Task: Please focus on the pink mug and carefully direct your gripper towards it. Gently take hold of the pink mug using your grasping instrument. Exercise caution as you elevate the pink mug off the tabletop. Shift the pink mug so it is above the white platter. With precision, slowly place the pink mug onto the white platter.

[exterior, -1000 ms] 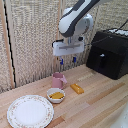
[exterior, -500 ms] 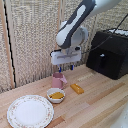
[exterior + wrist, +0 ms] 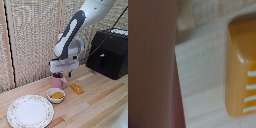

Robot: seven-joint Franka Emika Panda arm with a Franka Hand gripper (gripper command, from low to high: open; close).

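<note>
The pink mug (image 3: 59, 81) stands on the wooden table, just behind the small white bowl. My gripper (image 3: 62, 75) is low over the mug's top, and its dark fingers (image 3: 69, 74) reach down around the rim and look apart. The mug rests on the table. In the wrist view the mug's pink wall (image 3: 150, 65) fills one side, blurred and very close. The white platter (image 3: 30, 110) with a floral rim lies at the front on the exterior view's left, well apart from the mug, with nothing on it.
A small white bowl with orange contents (image 3: 56, 94) sits between mug and platter. An orange block (image 3: 76, 88) lies beside the mug; it also shows in the wrist view (image 3: 242, 70). A black box (image 3: 111, 52) stands at the back right. A woven screen lies behind.
My gripper has come down from above the mug to the level of its rim. The mug, bowl and platter have not moved.
</note>
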